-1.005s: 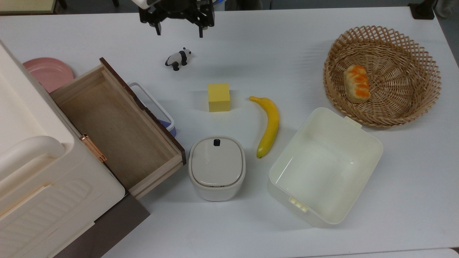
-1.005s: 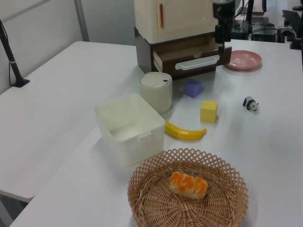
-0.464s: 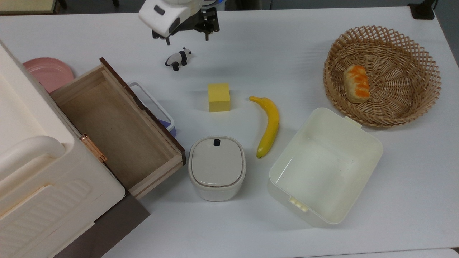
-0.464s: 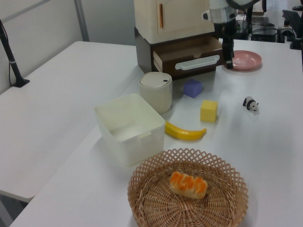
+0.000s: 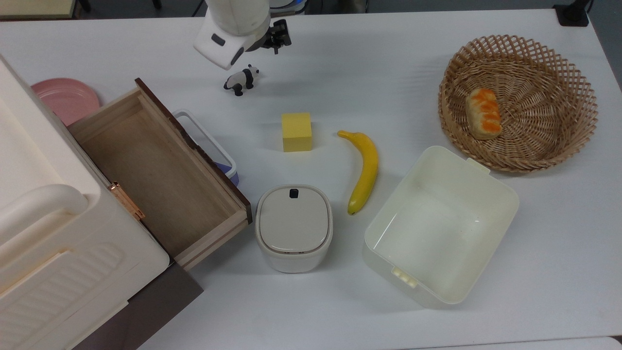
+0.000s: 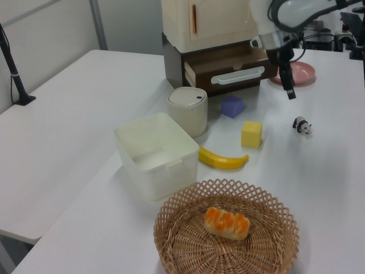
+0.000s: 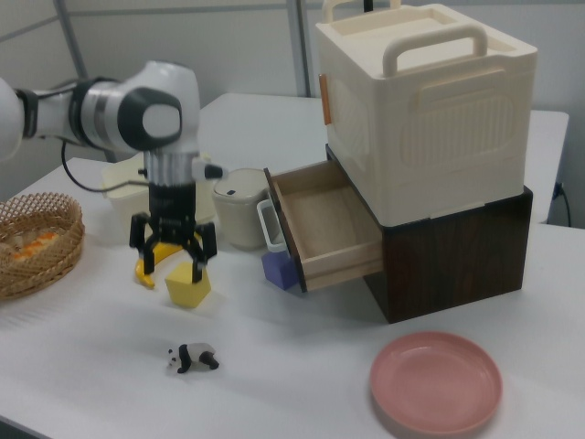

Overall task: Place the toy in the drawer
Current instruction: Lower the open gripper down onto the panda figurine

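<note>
The toy, a tiny black-and-white panda (image 5: 241, 80), stands on the white table, also seen in the left view (image 6: 301, 125) and the right view (image 7: 193, 357). The drawer (image 5: 155, 175) is pulled out of the dark cabinet, its bare wooden floor empty (image 7: 324, 224). My gripper (image 7: 171, 265) hangs open in the air, fingers pointing down and spread wide, holding nothing. It is above the table and a little beyond the panda, apart from it. In the top view the white wrist (image 5: 228, 39) covers most of the gripper just above the panda.
A yellow cube (image 5: 297, 132), a banana (image 5: 364, 170), a cream lidded box (image 5: 294, 226) and an open cream tub (image 5: 440, 223) lie mid-table. A wicker basket (image 5: 517, 146) with a bread roll is at the top view's right. A pink plate (image 7: 437, 384) and a purple block (image 6: 232, 106) sit near the drawer.
The arm has come down and moved toward the panda; in the left view the gripper went right and lower. The panda and the other things have not moved.
</note>
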Robot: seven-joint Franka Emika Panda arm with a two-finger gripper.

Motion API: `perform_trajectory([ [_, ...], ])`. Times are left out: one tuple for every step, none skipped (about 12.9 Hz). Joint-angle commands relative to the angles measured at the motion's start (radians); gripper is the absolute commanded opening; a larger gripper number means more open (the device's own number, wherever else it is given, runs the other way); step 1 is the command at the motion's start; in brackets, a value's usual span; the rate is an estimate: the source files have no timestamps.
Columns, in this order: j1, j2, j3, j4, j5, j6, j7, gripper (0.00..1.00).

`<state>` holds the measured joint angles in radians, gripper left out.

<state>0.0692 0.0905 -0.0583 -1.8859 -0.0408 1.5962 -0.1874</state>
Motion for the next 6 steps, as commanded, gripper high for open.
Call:
perform_trajectory([
  [0.057, -0.087, -0.055, -0.177, 0.002, 0.135, 0.179, 1.0],
  [0.054, -0.098, -0.055, -0.206, 0.002, 0.174, 0.222, 1.0],
  [0.046, -0.11, -0.055, -0.235, 0.002, 0.192, 0.256, 1.0],
  [0.041, -0.117, -0.057, -0.242, 0.002, 0.192, 0.287, 1.0],
  [0.029, -0.118, -0.057, -0.246, 0.002, 0.194, 0.334, 1.0],
  [0.023, -0.118, -0.057, -0.248, 0.002, 0.199, 0.385, 1.0],
])
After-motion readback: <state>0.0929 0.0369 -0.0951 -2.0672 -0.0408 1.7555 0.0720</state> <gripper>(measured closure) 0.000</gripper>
